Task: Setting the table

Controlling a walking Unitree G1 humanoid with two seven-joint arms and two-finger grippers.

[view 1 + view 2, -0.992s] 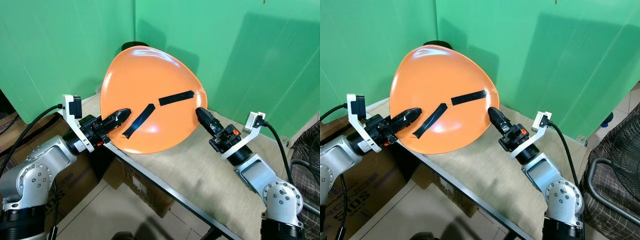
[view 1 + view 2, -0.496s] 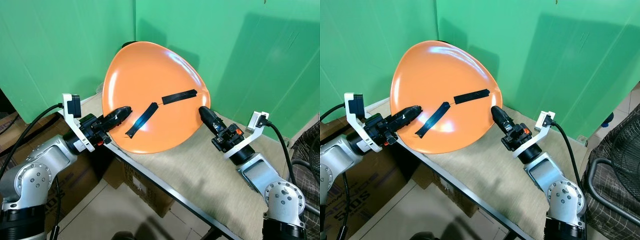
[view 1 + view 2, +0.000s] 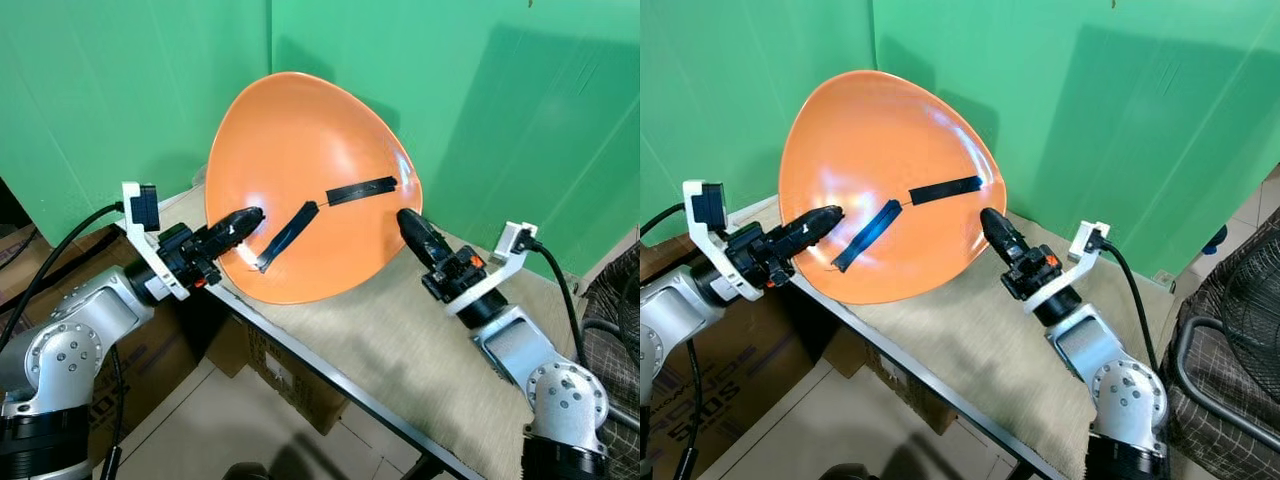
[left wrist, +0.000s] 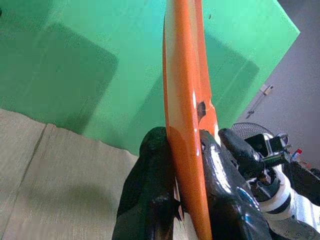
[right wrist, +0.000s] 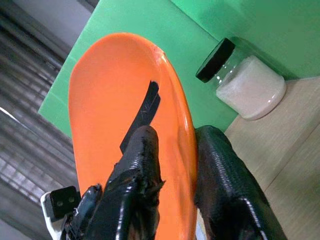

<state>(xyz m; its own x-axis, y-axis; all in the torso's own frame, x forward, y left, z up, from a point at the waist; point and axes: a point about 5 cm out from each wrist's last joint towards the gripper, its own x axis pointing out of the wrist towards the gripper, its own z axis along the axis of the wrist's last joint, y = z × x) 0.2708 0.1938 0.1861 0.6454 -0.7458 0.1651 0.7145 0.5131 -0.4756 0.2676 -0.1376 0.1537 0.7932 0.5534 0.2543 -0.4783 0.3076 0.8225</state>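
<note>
On the left, the left gripper is clamped on the near-left rim of a big orange plate, one finger on each face, as the left wrist view shows edge-on. The plate is tilted up steeply, its hollow face toward the robot, above the cloth-covered table. Two strips of black tape cross its face. On the right, the right gripper pinches the opposite rim the same way. A jar of white powder stands on the table behind the plate. The step in hand looks like holding the plate steady. Next, the right gripper should let go of its rim and move off, while the left keeps holding the plate up.
</note>
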